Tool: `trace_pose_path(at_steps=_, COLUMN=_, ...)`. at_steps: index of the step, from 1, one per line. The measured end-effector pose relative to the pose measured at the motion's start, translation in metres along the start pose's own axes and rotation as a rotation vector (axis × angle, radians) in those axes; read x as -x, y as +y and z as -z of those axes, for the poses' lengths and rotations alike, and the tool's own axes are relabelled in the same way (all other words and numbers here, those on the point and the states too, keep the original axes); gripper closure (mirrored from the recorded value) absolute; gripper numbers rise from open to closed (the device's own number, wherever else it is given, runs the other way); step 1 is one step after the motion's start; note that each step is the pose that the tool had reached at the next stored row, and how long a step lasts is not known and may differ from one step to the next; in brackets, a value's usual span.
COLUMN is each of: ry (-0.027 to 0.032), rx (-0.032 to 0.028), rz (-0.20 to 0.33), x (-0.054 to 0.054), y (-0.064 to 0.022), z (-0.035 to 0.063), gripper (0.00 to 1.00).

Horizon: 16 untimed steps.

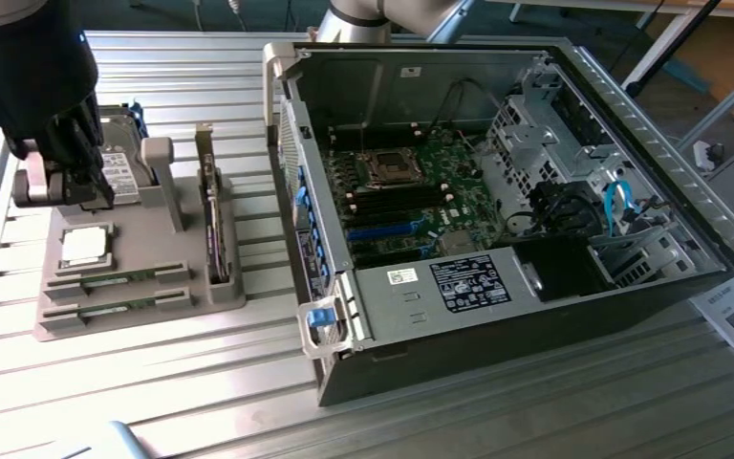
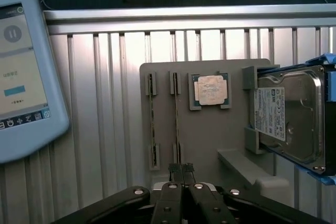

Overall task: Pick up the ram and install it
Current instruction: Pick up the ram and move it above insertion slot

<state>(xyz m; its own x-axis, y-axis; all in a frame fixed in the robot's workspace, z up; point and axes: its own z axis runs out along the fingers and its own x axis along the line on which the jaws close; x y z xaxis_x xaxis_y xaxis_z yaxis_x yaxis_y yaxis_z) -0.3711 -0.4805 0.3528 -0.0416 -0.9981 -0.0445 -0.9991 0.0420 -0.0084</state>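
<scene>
Green ram stick (image 1: 118,278) slotted in grey holder (image 1: 163,258) on worktop (image 1: 469,411), long axis laid 9–3 o'clock in exterior view. Claw (image 2: 181,169) pinched together, empty, hung above; ram found at 5 o'clock from it.

**Arm** (image 1: 386,13): one pale grey jointed segment, seen at the far edge of the scene, middle of the exterior view.

**Wrist housing** (image 1: 23,57): bulky, black, at the exterior view's far left; points downward.

**Gripper** (image 1: 68,186): hangs below the wrist housing, roughly vertical, tips down. In the wrist view the gripper (image 2: 181,168) sits centred.

**Fingers** (image 2: 176,174): two, dark, narrow, pressed together with no gap and nothing between them.

**Linkage bars** (image 2: 126,200): black, bolted, spreading outward to either side from the finger bases.
</scene>
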Motion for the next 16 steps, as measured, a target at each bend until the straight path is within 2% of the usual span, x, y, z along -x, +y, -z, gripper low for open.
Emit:
trace_pose_path(at_steps=4, ry=0.0002, rx=0.0003, rz=0.0, x=-0.0005, y=0.0, z=-0.0002, gripper=0.9)
trace_pose_path(at_steps=6, ry=0.0003, rx=0.0028, rz=0.0, x=-0.0006, y=-0.0005, z=-0.0002, gripper=0.9)
trace_pose_path(at_steps=7, ry=0.0004, rx=0.0062, rz=0.0, x=-0.0006, y=-0.0011, z=-0.0002, gripper=0.9)
trace_pose_path(at_steps=9, ry=0.0009, rx=0.0214, rz=-0.001, x=-0.0007, y=-0.0038, z=-0.0002, gripper=0.9)
trace_pose_path(at_steps=11, ry=0.0014, rx=0.0339, rz=-0.001, x=-0.0007, y=-0.0064, z=-0.0002, gripper=0.9)
trace_pose_path(at_steps=12, ry=0.0015, rx=0.0381, rz=-0.002, x=-0.0007, y=-0.0073, z=-0.0003, gripper=0.9)
trace_pose_path(at_steps=16, ry=0.0015, rx=0.0399, rz=-0.002, x=-0.0007, y=-0.0078, z=-0.0003, gripper=0.9)
